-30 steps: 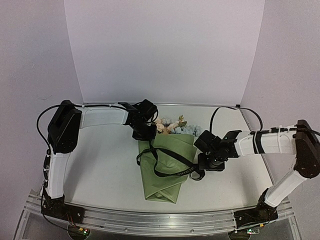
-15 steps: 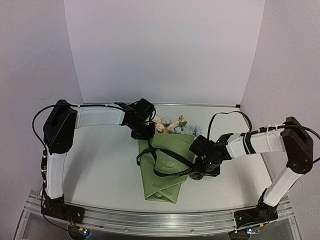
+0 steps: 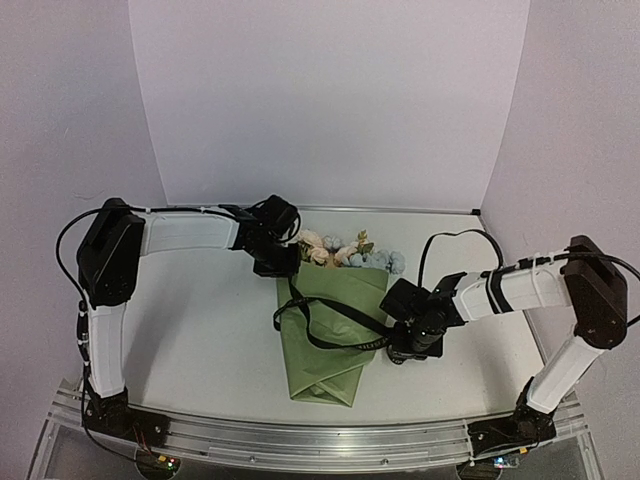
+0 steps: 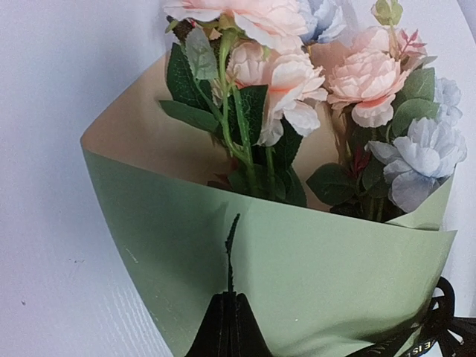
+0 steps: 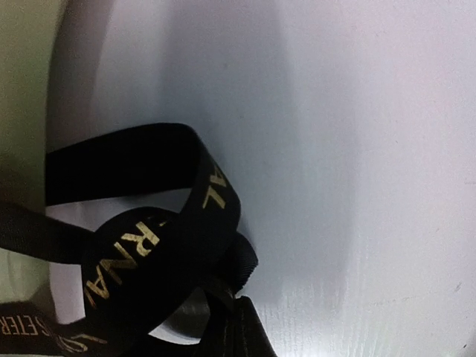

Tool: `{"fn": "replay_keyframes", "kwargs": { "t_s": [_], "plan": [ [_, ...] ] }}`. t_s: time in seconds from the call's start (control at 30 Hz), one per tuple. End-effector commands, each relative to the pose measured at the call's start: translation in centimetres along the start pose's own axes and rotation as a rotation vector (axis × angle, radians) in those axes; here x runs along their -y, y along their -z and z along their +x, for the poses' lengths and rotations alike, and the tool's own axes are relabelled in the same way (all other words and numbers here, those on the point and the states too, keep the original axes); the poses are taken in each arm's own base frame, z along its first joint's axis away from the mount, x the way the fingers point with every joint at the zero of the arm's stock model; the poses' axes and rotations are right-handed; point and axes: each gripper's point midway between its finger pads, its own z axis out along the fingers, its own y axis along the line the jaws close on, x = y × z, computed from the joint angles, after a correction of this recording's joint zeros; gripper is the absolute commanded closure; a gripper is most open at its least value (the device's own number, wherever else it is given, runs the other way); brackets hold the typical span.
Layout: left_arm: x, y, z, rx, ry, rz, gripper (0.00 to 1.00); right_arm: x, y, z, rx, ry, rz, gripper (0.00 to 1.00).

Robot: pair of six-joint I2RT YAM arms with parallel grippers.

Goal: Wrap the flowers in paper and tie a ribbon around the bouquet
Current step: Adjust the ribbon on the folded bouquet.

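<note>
At the near edge, a silver aluminium rail (image 3: 320, 440) under both arm bases, fronting a white table (image 3: 200, 340). Just beyond it, the bouquet (image 3: 322, 365), an olive-green cone with pale blooms at its wide end, flat on the table between the two arms, folded narrow tip toward the rail and mouth toward the back. Across the cone's middle, a long narrow black ribbon (image 5: 126, 256) with gold lettering, slack and looped, one length off to the cone's right edge and another up along its left edge. Low at the table just beside that right edge, the right gripper (image 3: 402, 347), pressed together on a fold of the ribbon; in the right wrist view, printed loops curled directly above the closed tips over bare tabletop, with a sliver of green at the left. Farther back, at the cone's far left corner, the left gripper (image 4: 232, 312), likewise pinched shut, with a thin edge-on strip of ribbon rising from between the tips in front of the wrap. Behind it, the paper (image 4: 312, 275), a thin creased sheet, olive outside and tan-peach inside, open in a wide collar. Within the collar, the flowers (image 4: 282, 67), artificial cream-peach and pale blue blooms on thin green stems with dark leaves, spilling past the far rim. Farthest back, a plain white backdrop (image 3: 330, 100).
</note>
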Motion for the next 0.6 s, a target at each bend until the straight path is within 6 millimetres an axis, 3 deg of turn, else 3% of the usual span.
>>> {"fn": "replay_keyframes", "kwargs": {
  "t_s": [0.0,0.23,0.57],
  "plan": [
    [0.3,3.1,-2.9,0.094,0.038,0.057,1.00,0.5,1.6,-0.9,0.050,0.006,0.004,0.96],
    [-0.3,3.2,-3.2,0.100,0.040,0.055,1.00,-0.5,2.9,-1.9,0.067,0.020,-0.017,1.00],
    [-3.7,4.3,-3.7,0.140,0.115,0.011,1.00,2.5,4.7,-2.5,0.076,0.079,0.119,1.00]
  ]
}}
